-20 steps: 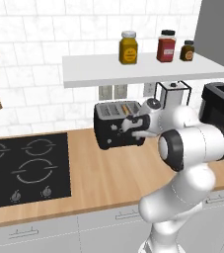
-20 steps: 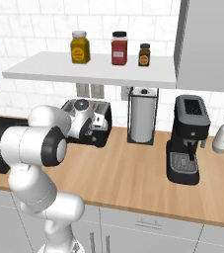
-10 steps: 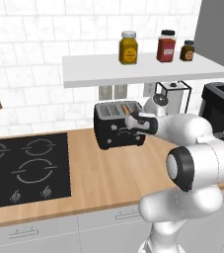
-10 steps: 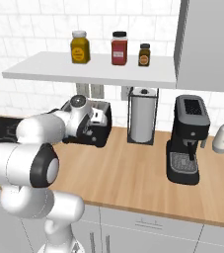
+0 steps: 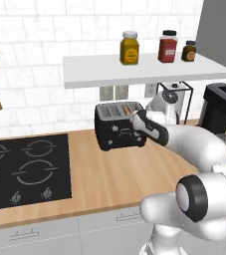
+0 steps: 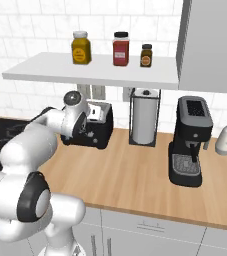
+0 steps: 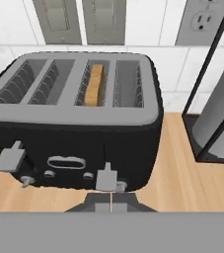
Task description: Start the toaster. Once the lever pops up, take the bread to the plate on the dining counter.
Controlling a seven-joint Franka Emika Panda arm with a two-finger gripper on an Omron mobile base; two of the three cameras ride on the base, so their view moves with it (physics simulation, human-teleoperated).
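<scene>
Toaster [image 7: 74, 143] black, with a grey top plate and pale grey levers and knobs. Bread [image 7: 94, 85] in one slot shows tan-orange. My gripper [image 7: 111, 203] fingertips dark grey. Counter [image 5: 114, 174] light wood with faint grain; hob [image 5: 20, 169] black with pale ring markings. Wall tiles [image 6: 35, 25] white, faintly marbled. Shelf [image 6: 95, 72] white, holding a mustard-yellow jar [image 6: 81, 48], a red jar [image 6: 120, 49] and a brown jar [image 6: 146, 55]. Coffee machine [image 6: 190, 142] black.

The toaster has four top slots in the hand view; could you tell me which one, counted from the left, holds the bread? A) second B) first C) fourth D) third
D: the bread stands on edge in the third slot of the toaster; the others look empty.
</scene>
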